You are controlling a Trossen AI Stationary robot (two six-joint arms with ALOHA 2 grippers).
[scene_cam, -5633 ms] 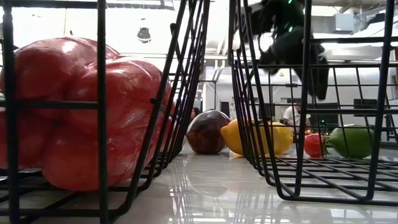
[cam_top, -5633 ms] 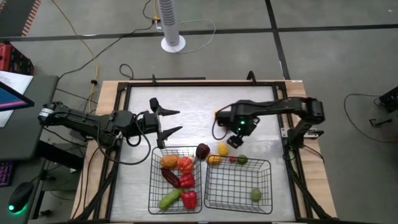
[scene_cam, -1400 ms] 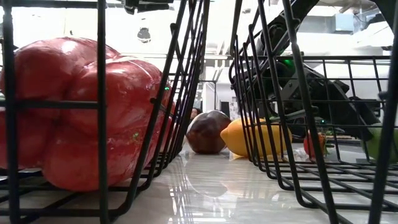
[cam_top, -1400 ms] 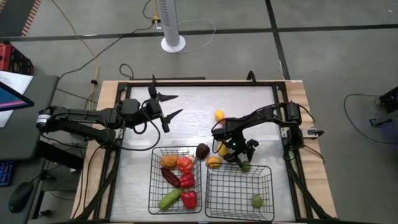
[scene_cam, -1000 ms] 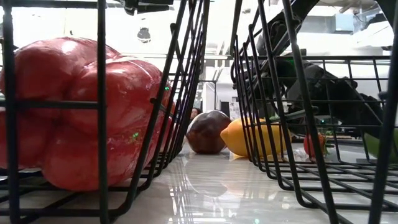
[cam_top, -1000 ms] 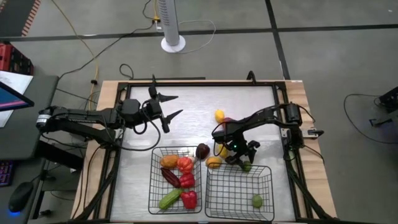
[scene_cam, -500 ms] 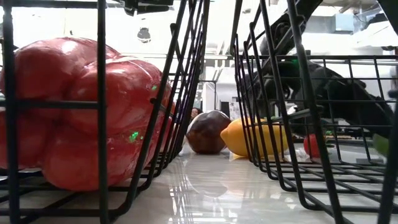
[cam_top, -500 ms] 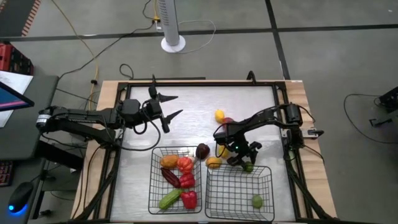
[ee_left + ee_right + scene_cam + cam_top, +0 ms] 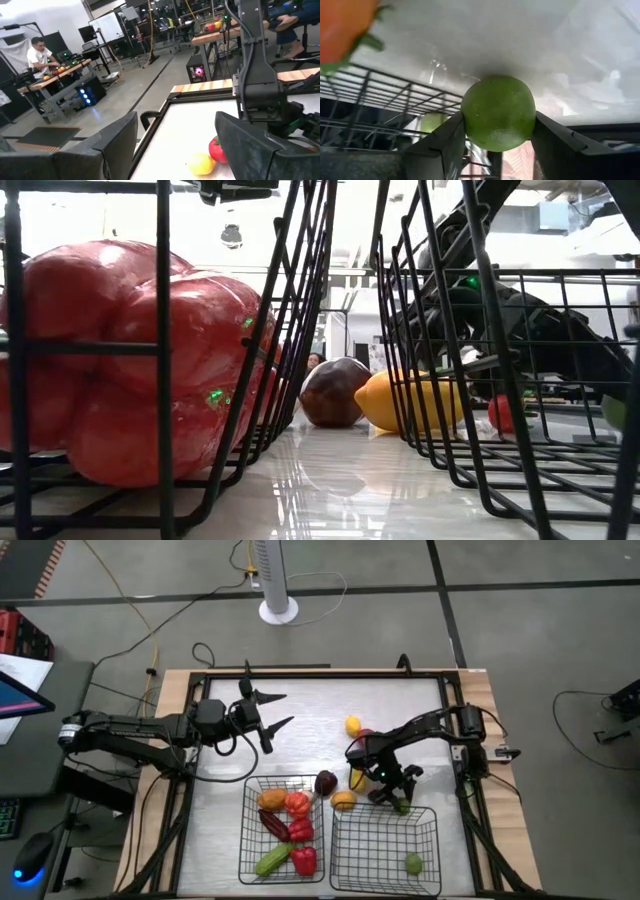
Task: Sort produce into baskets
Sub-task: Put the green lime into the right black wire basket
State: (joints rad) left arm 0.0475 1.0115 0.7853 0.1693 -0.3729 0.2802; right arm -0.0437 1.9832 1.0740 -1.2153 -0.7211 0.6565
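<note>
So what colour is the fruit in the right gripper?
Green: a lime, clamped between the right gripper's fingers. Clearest in the right wrist view.

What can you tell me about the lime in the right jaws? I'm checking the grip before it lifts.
The lime is round, plain green, with a finely pitted, slightly glossy skin and no visible damage. The right gripper is shut on it, one finger pressed against each side, about midway up. It sits low over the white table, just beyond the far rim of the right basket, which holds another lime.
</note>
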